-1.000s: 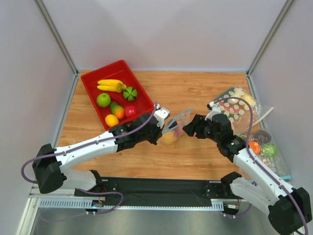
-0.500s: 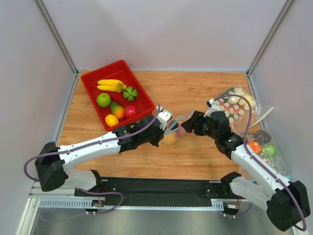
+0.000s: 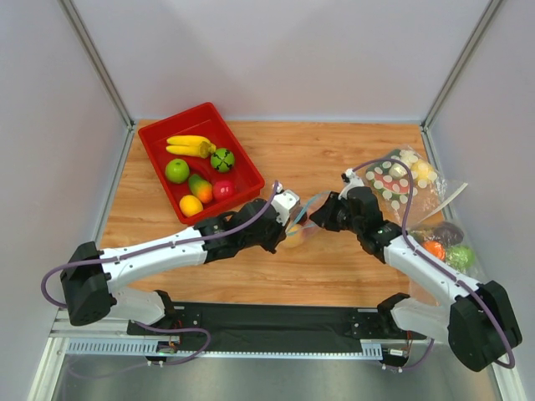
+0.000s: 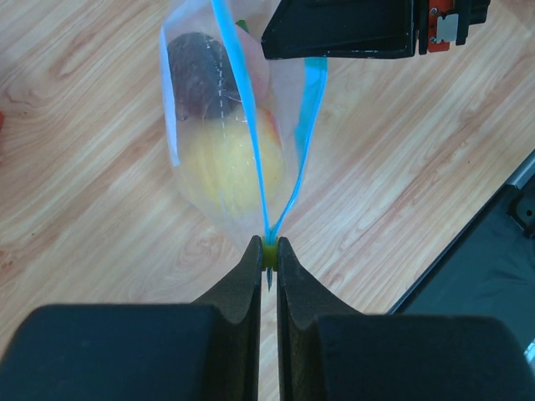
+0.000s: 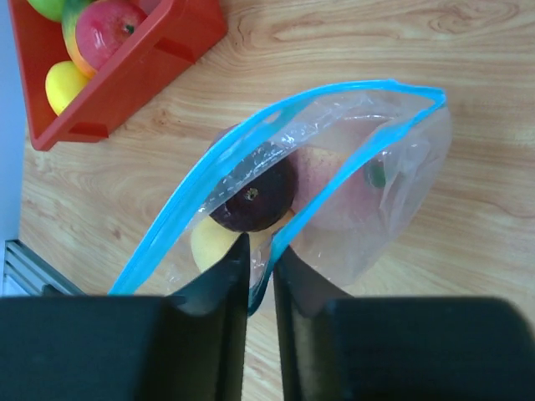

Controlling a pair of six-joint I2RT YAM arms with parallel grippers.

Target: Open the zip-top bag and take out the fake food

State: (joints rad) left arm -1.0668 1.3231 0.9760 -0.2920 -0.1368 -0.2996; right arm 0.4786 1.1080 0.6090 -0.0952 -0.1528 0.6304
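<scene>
The zip-top bag point(image 3: 303, 222) hangs between both grippers above the middle of the table, its blue zip strip point(image 5: 251, 138) parted into two lips. Inside lies the fake food: a dark purple fruit point(image 5: 255, 196), a yellow one point(image 4: 221, 163) and a pink one point(image 5: 334, 180). My left gripper point(image 4: 267, 252) is shut on the end of the zip strip where the two lips meet. My right gripper point(image 5: 261, 261) is shut on one lip of the bag mouth, facing the left gripper point(image 3: 292, 224) from the right point(image 3: 319, 215).
A red tray point(image 3: 159, 171) at the back left holds yellow bananas point(image 3: 190, 145), a green apple point(image 3: 176, 170) and other fruit. A bigger crinkly bag point(image 3: 403, 182) and another bag of items point(image 3: 447, 244) lie along the right edge.
The right gripper moved left to the bag and closed on one lip of its mouth. The left arm shifted slightly right, still holding the strip's end.
</scene>
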